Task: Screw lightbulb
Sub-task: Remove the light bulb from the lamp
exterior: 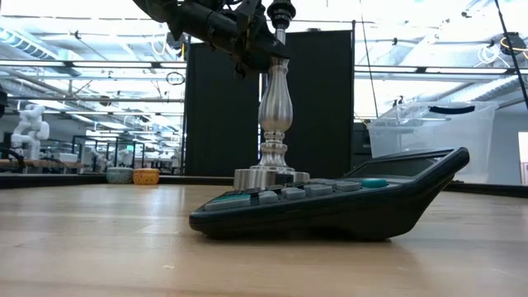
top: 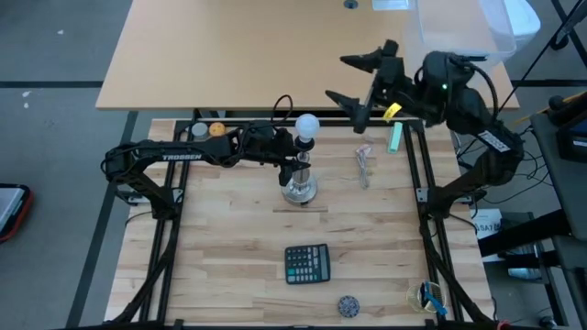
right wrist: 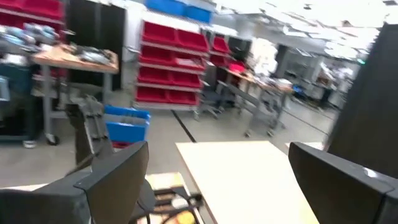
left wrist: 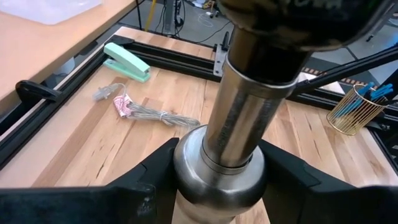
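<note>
A: Where is the bulb [top: 305, 125]?

B: Seated atop the stand [top: 298, 188], table centre. The left gripper [top: 292, 158], from nine o'clock, clamps the stand's stem, evidently to steady it.

A: The right gripper [top: 359, 82]?

B: Raised at two o'clock, fingers spread, holding nothing.

Left hand [top: 292, 158] at the stand's upper part, fingers clamped; right hand [top: 359, 81] raised, fingers spread.

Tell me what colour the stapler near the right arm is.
The stapler is mint green, clearest in the left wrist view.
</note>
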